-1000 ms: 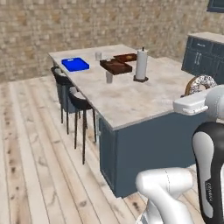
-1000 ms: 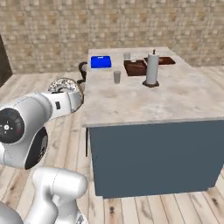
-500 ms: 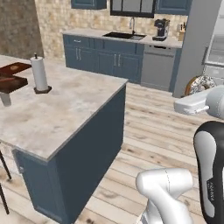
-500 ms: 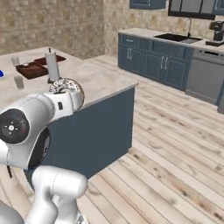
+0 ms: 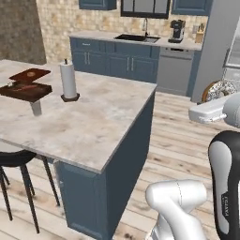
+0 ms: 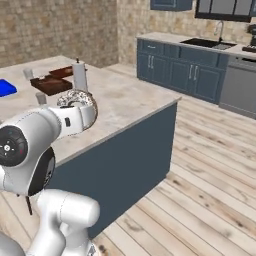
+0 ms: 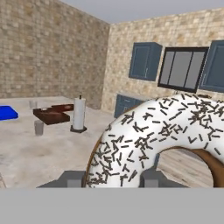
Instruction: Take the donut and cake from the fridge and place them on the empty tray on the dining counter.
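My gripper [image 7: 111, 179] is shut on the donut [image 7: 162, 135], a ring with white icing and dark sprinkles that looms large in the hand view. In the base views the donut [image 5: 220, 90] [image 6: 77, 100] is carried upright in the air at the end of the hand. The blue tray [image 6: 5, 88] [image 7: 6, 113] lies far off on the dining counter [image 5: 93, 126] [image 6: 125, 100]. The grey fridge [image 5: 216, 37] stands at the right edge of the left base view. The cake is out of view.
On the counter stand a paper towel roll [image 5: 69, 80], a dark wooden tray [image 5: 26, 90], a brown board [image 5: 30, 75] and a glass [image 5: 36, 108]. A black stool [image 5: 18, 159] sits at its near side. The wall counter with sink [image 5: 136, 37] runs behind.
The whole scene has swung across both base views, so the base has turned: the sink wall and fridge have come into sight. The donut stays in my gripper.
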